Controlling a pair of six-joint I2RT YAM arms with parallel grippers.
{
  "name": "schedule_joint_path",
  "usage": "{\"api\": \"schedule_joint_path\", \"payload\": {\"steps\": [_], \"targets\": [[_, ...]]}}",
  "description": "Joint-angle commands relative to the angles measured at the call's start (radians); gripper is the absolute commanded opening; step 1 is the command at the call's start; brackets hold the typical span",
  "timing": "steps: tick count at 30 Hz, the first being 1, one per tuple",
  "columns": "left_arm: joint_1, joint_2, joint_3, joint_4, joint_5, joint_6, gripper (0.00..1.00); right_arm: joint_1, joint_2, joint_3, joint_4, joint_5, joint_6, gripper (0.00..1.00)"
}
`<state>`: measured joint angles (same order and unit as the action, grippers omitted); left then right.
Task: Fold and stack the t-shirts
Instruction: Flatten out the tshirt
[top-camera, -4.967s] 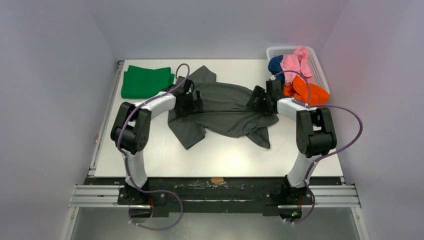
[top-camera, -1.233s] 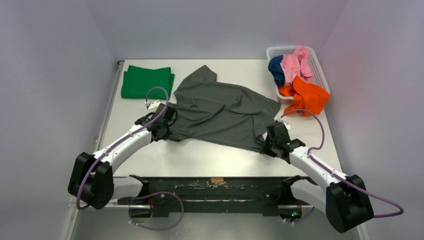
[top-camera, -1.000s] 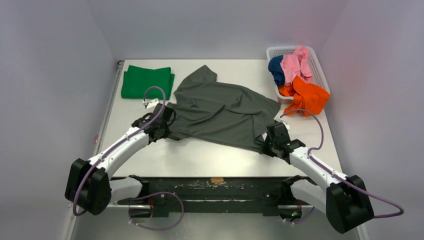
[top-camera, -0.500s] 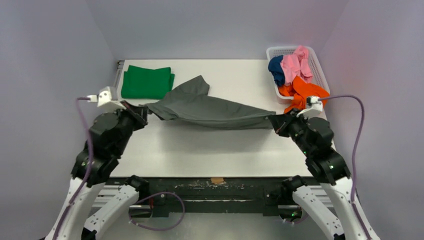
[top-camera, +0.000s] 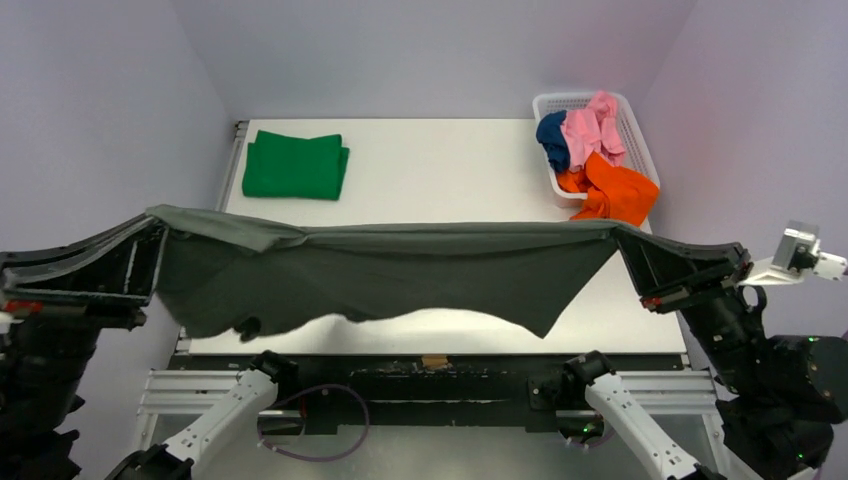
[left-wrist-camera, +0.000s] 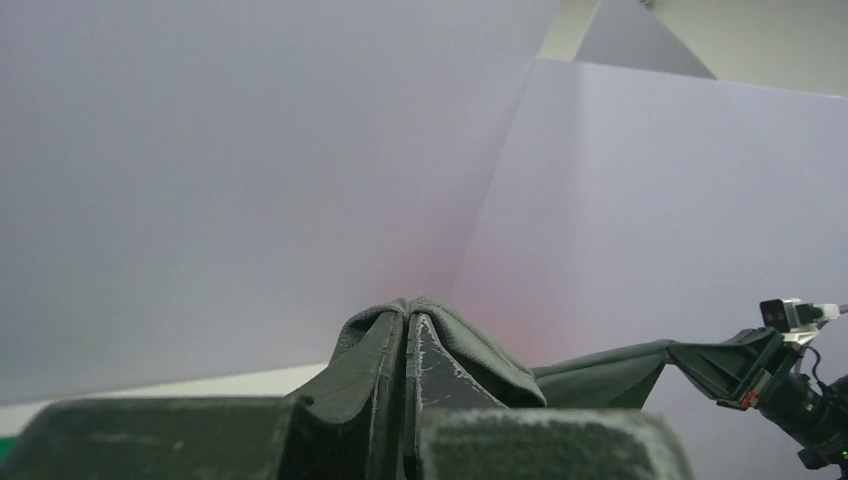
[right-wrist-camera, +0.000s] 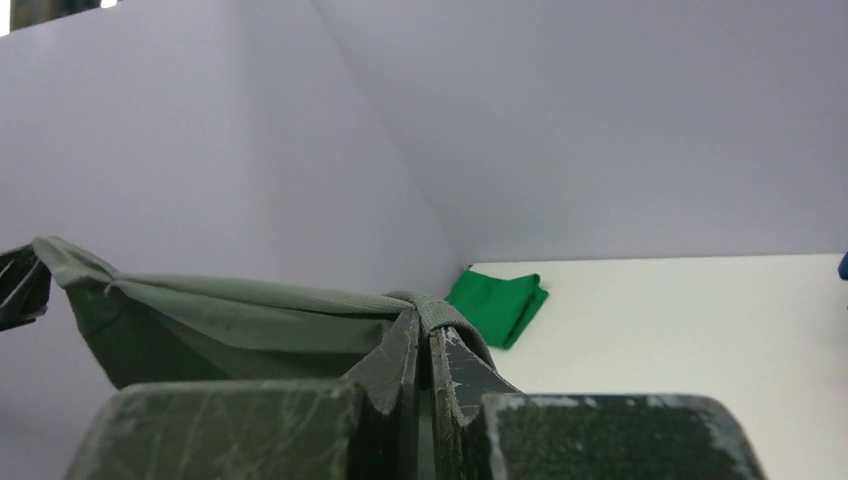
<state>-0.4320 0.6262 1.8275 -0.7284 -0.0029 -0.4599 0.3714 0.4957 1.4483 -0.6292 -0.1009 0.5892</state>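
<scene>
The dark grey t-shirt (top-camera: 390, 275) hangs stretched wide in the air above the near half of the table. My left gripper (top-camera: 158, 225) is shut on its left corner; in the left wrist view the cloth (left-wrist-camera: 480, 350) drapes over that gripper (left-wrist-camera: 410, 318). My right gripper (top-camera: 618, 232) is shut on the right corner, and the cloth (right-wrist-camera: 250, 310) wraps round this gripper (right-wrist-camera: 425, 325) in the right wrist view. A folded bright green t-shirt (top-camera: 295, 165) lies at the table's back left. Orange (top-camera: 615, 190), pink (top-camera: 590, 125) and navy (top-camera: 551, 135) t-shirts sit bunched in the basket.
The white lattice basket (top-camera: 630, 110) stands at the back right corner, with the orange cloth spilling over its near rim onto the table (top-camera: 450, 170). Lilac walls close in on the left, back and right.
Both arms have risen and spread far apart, lifting the grey t-shirt off the table and pulling it taut between them. It lay spread on the table a second ago.
</scene>
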Motion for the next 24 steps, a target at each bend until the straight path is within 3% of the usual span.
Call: {"api": "schedule_joint_path", "payload": {"steps": [1,8,15,20,24], "targets": [[0.004,0.128,0.151,-0.073,0.113,0.088,0.0,0.001,0.039,0.06,-0.031,0.001,-0.03,0.0],[0.004,0.28,0.119,-0.075,-0.005,0.137,0.0,0.001,0.126,-0.012,-0.006,0.154,-0.036,0.0],[0.009,0.482,-0.16,0.041,-0.269,0.183,0.0,0.001,0.343,-0.257,0.122,0.477,-0.002,0.0],[0.024,0.75,-0.36,0.214,-0.333,0.191,0.0,-0.018,0.548,-0.467,0.385,0.55,-0.019,0.0],[0.074,1.115,-0.231,0.216,-0.289,0.16,0.03,-0.1,0.836,-0.509,0.539,0.514,0.014,0.0]]}}
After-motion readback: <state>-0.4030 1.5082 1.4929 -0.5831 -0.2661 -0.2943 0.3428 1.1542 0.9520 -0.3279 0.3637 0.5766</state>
